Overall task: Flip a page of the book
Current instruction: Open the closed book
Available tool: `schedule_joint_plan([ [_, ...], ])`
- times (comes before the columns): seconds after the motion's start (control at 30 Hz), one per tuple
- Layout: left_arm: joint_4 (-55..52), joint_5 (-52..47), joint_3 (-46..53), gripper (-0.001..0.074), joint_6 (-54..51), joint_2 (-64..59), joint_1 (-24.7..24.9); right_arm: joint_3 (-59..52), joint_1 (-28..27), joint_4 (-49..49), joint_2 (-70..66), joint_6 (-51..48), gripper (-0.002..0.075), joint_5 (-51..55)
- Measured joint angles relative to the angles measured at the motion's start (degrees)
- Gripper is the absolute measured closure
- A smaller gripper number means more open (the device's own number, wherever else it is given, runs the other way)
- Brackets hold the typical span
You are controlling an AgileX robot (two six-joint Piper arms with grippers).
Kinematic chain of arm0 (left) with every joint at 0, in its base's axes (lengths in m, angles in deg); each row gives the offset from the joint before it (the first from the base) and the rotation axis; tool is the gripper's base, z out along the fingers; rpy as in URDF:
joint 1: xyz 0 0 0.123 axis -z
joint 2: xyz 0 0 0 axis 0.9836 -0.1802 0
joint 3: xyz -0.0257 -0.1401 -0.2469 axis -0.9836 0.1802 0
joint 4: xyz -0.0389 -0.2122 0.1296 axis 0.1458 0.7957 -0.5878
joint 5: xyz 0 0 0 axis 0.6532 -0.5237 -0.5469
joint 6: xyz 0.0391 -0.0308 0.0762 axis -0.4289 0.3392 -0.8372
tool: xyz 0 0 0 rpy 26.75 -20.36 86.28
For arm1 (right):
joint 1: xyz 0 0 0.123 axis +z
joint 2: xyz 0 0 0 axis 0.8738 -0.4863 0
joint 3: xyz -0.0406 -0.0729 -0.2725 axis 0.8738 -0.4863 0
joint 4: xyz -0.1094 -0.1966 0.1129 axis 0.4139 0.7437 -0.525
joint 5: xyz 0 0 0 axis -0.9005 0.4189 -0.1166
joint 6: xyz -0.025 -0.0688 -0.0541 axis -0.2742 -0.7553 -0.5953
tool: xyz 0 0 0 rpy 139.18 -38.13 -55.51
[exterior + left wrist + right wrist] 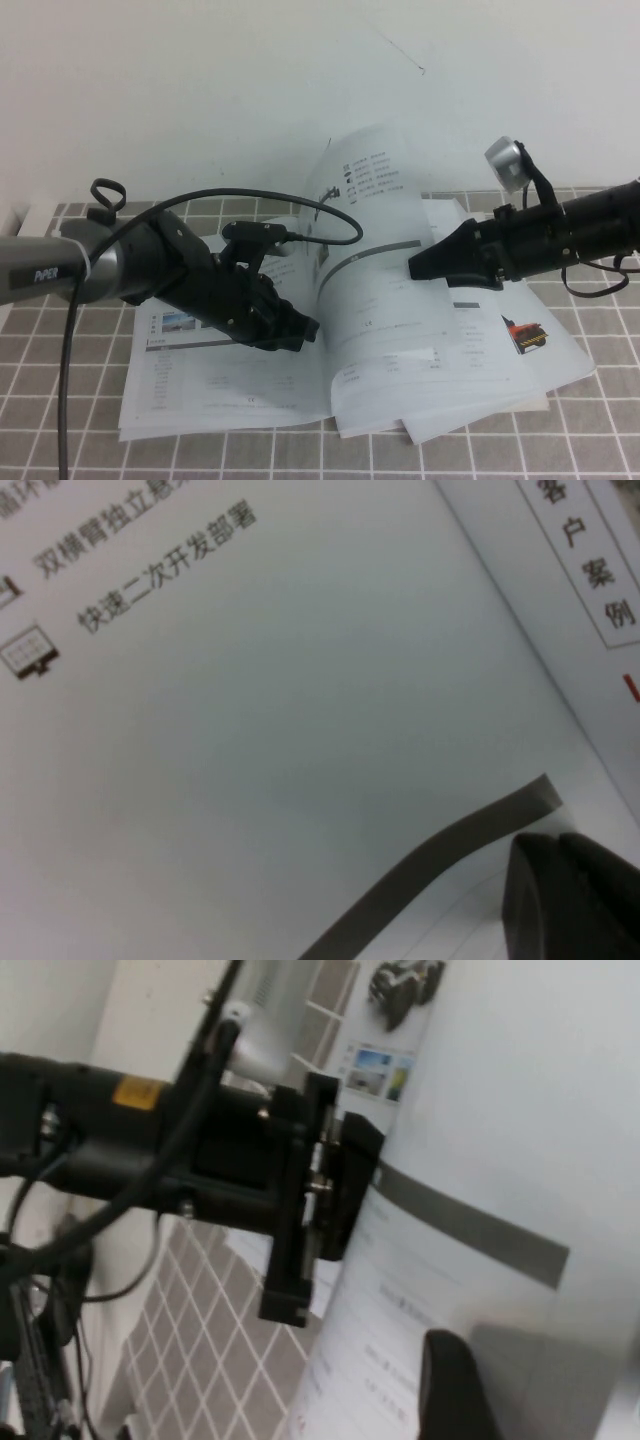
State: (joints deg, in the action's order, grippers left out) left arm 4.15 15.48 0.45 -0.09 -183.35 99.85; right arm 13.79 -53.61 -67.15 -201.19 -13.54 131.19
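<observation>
The book (230,385) lies open on the tiled table. One page (385,210) stands lifted and curled above the spine, with a grey header bar across it. My right gripper (415,267) is shut on that page's right edge. In the right wrist view one dark finger (450,1390) lies on the page (500,1110), and the other shows as a shadow behind it. My left gripper (303,330) is shut, low over the left-hand leaf beside the spine, at the foot of the lifted page. In the left wrist view its fingertips (565,890) lie against printed paper (280,740).
Loose white sheets with a red-black picture (525,335) stick out from under the book on the right. The grey tiled table (50,360) runs to a white wall at the back. The left arm's cable (68,380) hangs at the left. The left arm (200,1160) shows in the right wrist view.
</observation>
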Motion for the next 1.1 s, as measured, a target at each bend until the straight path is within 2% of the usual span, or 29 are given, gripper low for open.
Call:
schedule_joint_plan([
  [0.2,0.4,0.0,0.0,0.0738,0.0,0.0,0.0,0.2,0.0,-3.4,0.0,-0.5,0.0351,3.9],
  [0.77,1.2,-0.1,0.0,0.0738,-2.8,1.7,0.0,0.2,-0.7,-8.8,0.4,-1.1,0.0351,4.2],
  [1.1,2.1,0.1,0.0,0.0738,-3.9,2.5,0.1,5.9,-0.7,-5.4,3.2,2.7,0.0351,4.5],
])
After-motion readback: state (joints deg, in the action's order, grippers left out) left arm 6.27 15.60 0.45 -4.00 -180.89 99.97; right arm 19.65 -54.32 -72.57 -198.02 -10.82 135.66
